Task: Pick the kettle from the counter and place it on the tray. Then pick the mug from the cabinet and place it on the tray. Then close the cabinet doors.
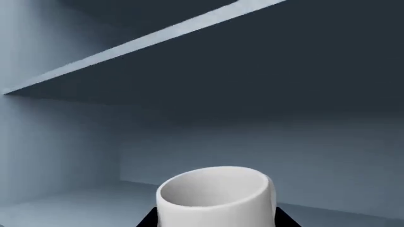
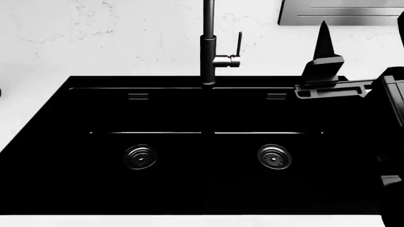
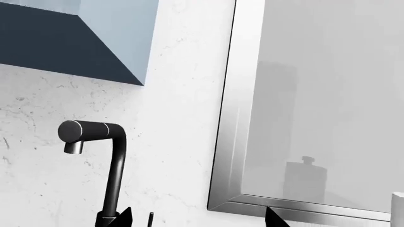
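The white mug fills the lower part of the left wrist view, inside the blue-grey cabinet. My left gripper is shut on the mug, and a black fingertip shows tight against each side of it. A cabinet shelf runs above. My right gripper is open with nothing between its fingers, raised over the right end of the black sink and facing the marble wall. In the head view it stands upright as the right gripper. The white counter borders the sink. Kettle and tray are out of view.
A tall black faucet rises behind the sink's middle, and the right wrist view shows its faucet spout. A steel-framed panel sits on the wall at the right. The cabinet's underside hangs above the faucet.
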Robot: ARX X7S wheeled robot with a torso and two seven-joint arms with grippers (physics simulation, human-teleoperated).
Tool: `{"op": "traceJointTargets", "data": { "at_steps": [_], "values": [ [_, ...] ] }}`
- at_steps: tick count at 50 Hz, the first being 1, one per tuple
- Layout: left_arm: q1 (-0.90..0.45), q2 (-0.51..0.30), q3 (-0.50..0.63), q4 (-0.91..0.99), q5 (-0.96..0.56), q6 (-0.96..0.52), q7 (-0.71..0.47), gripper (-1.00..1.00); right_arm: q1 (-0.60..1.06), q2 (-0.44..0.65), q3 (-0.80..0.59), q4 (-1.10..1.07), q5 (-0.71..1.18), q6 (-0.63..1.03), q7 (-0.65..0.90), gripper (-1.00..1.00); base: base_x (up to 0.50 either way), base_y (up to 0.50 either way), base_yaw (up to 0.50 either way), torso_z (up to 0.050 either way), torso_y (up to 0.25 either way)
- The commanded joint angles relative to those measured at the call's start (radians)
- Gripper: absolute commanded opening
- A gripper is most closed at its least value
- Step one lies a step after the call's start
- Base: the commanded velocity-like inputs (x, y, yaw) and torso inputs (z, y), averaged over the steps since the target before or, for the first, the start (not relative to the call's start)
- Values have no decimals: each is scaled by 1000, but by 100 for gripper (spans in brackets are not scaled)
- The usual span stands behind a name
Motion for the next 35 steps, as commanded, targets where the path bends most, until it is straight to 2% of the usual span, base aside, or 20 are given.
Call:
{"op": "traceJointTargets", "data": {
  "at_steps": [1,5,16,17,19,22,23,25,26,27,28,35],
  "values": [
    [-16,-1,-16,160,41,-99,83,-100,-11,33,33,-25,64,-18,36,100,-324,0,0,0,0],
    [26,-16,9,310,57,-194,175,-100,-29,46,51,-38,81,-30,45,100,-318,0,0,0,0],
    [316,-164,136,1085,166,-658,576,-100,-125,49,91,-65,30,-61,3,100,-27,0,0,0,0],
    [341,-154,131,1112,285,-659,686,-100,-132,48,92,-66,23,-63,-1,100,0,0,0,0,0],
    [390,-112,120,1161,585,-659,986,-100,-148,43,92,-66,4,-66,-14,100,0,0,0,0,0],
    [446,-102,109,1224,1035,-656,1436,-100,-163,37,91,-64,-16,-70,-27,100,0,0,0,0,0],
    [461,-101,101,1240,1158,-651,1551,-100,-167,36,91,-65,-20,-72,-29,100,0,0,0,0,0],
    [514,-70,45,1285,1181,-605,1575,-100,-180,34,91,-68,-32,-76,-38,100,0,0,0,0,0],
    [554,4,-53,1318,1213,-496,1575,-100,-185,32,90,-66,-40,-77,-42,100,0,0,0,0,0],
    [572,154,-203,1360,1279,-346,1575,-100,-189,31,90,-65,-45,-78,-45,100,0,0,0,0,0],
    [616,158,-239,1388,1263,-279,1575,-100,-191,29,88,-65,-49,-79,-46,100,0,0,0,0,0],
    [845,158,-161,1523,1220,-383,1575,-100,-215,21,81,-59,-90,-89,-72,100,0,0,0,0,0]
  ]
}}
